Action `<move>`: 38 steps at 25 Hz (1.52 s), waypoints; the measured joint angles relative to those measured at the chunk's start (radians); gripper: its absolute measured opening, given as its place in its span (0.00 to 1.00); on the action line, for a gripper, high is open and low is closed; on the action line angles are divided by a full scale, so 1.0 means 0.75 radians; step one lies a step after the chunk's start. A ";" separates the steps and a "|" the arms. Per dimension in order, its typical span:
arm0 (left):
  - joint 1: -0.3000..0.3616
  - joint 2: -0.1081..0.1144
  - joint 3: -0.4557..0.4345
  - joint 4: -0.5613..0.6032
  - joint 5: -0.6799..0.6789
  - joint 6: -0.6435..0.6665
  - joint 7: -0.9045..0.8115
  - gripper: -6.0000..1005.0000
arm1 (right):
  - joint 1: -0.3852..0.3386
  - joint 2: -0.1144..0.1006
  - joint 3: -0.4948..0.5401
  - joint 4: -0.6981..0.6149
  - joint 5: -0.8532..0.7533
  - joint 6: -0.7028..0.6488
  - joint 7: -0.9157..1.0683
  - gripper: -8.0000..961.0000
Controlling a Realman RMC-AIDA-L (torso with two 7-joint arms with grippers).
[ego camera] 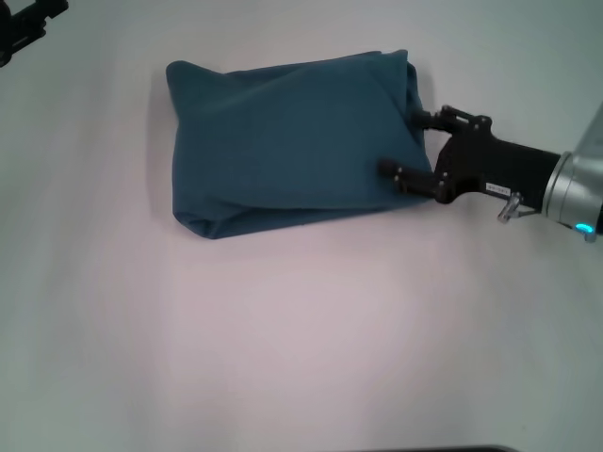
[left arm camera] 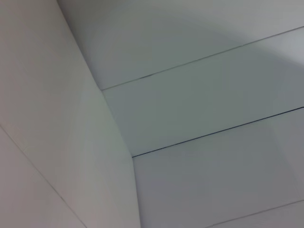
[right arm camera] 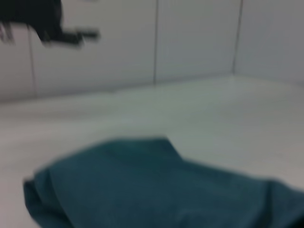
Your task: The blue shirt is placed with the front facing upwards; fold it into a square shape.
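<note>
The shirt point(ego camera: 287, 146) lies on the table point(ego camera: 283, 358), a little left of the middle and toward the far side, already folded into a rough rectangle with its plain side up. The right gripper point(ego camera: 407, 141) is at its right edge with fingers spread and nothing pinched, probably because it is letting go of the fold. The left gripper point(ego camera: 24, 24) is parked far left; whether it is spread or pressed together I cannot tell.

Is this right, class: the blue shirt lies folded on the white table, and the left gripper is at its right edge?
Not quite. The head view shows the right gripper, fingers open, at the right edge of the folded blue shirt on the white table. The left gripper is parked far off.
</note>
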 joint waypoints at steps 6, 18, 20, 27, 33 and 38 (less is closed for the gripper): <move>0.002 -0.002 0.000 0.002 0.000 0.003 0.000 0.68 | 0.007 0.005 0.002 0.058 0.010 0.099 -0.073 0.89; -0.003 -0.006 0.000 0.003 0.000 0.007 0.000 0.68 | 0.026 0.004 0.019 0.045 0.282 -0.016 -0.066 0.89; -0.007 -0.009 0.001 0.004 0.000 0.005 0.000 0.68 | 0.070 0.007 0.022 0.085 0.334 0.065 -0.068 0.89; -0.009 -0.021 0.001 0.004 0.000 0.012 -0.002 0.68 | 0.251 0.011 0.022 0.245 0.450 0.287 -0.079 0.89; -0.001 -0.021 0.000 0.004 0.000 0.014 -0.010 0.68 | 0.272 0.012 0.010 0.259 0.441 0.449 -0.073 0.89; -0.007 -0.020 0.008 0.004 0.000 0.003 -0.010 0.68 | 0.263 0.009 0.016 0.263 0.445 0.520 -0.072 0.89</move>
